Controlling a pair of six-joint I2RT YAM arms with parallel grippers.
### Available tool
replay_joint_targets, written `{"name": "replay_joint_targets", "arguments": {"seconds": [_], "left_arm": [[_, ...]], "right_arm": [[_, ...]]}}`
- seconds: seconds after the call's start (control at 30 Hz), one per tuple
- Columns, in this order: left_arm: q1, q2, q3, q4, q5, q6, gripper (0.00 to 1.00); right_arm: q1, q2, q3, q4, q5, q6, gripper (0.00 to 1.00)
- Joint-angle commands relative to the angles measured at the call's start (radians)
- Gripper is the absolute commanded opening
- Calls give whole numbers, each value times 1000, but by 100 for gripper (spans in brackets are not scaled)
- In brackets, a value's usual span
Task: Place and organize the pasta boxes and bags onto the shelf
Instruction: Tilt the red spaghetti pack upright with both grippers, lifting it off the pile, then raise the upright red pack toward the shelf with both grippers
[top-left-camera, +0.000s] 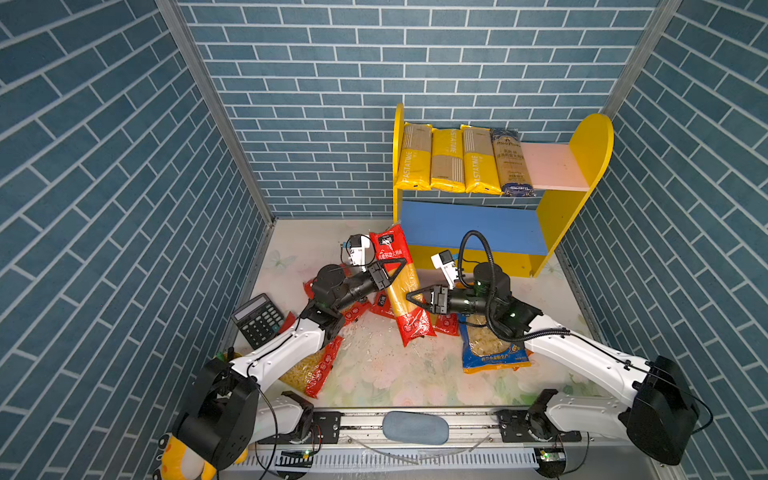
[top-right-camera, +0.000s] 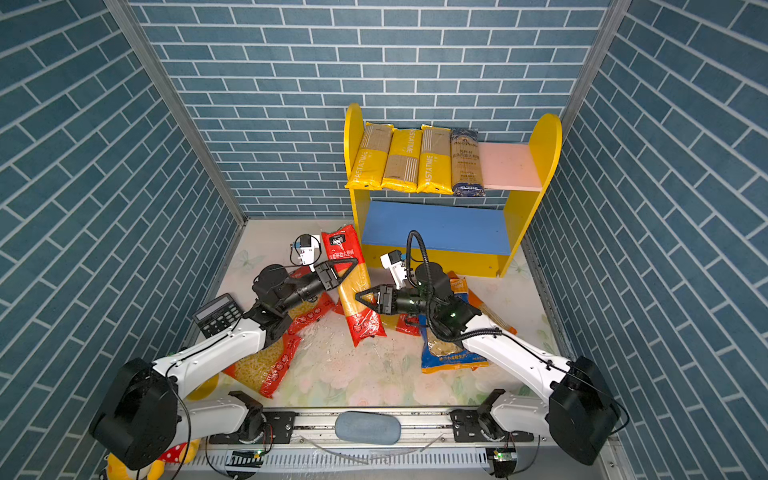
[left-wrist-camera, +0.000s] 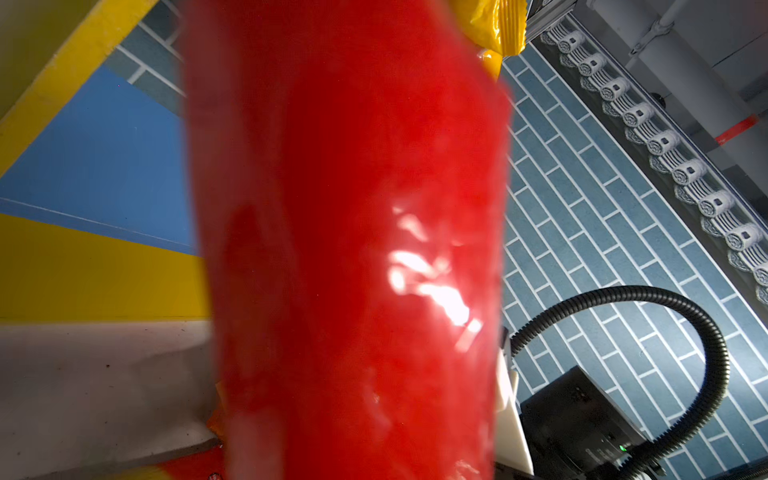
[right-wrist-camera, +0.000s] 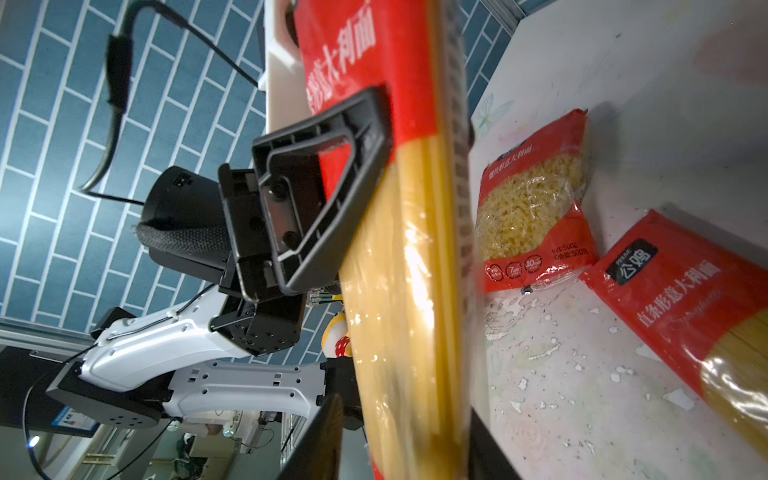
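A long red spaghetti bag (top-left-camera: 401, 291) (top-right-camera: 355, 299) hangs tilted above the table in front of the shelf (top-left-camera: 590, 153). My left gripper (top-left-camera: 400, 267) (top-right-camera: 352, 265) is shut on its upper red part; one of its fingers (right-wrist-camera: 332, 187) presses the wrapper. The bag's red film fills the left wrist view (left-wrist-camera: 353, 208) and hides those jaws. My right gripper (top-left-camera: 410, 296) (right-wrist-camera: 399, 440) stands open around the bag's yellow middle, with a gap on one side. On the pink upper board (top-left-camera: 548, 166) lie three yellow PASTATIME packs (top-left-camera: 446, 160) and a dark blue spaghetti bag (top-left-camera: 511, 164). The blue lower board (top-left-camera: 469, 224) is bare.
Loose on the table are a blue bag (top-left-camera: 490, 345) under my right arm, a red macaroni bag (top-left-camera: 316, 365) (right-wrist-camera: 536, 199), and another red spaghetti bag (right-wrist-camera: 685, 299). A black calculator (top-left-camera: 259, 318) leans at the left wall. A yellow plush toy (top-left-camera: 178, 457) sits by the left arm base.
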Motion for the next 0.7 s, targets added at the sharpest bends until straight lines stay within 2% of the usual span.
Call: {"name": "replay_joint_targets", "arguments": {"seconds": [0.0, 0.23, 0.43, 0.67], "left_arm": [[-4, -23, 102, 36, -13, 43, 19], [47, -40, 209, -11, -95, 52, 16], [83, -63, 254, -34, -221, 50, 11], [63, -36, 244, 52, -318, -10, 11]], "right_arm": [[7, -49, -21, 146, 14, 16, 52], [8, -61, -110, 167, 79, 39, 64], [8, -60, -133, 216, 151, 67, 70], [11, -4, -127, 443, 192, 183, 70]]}}
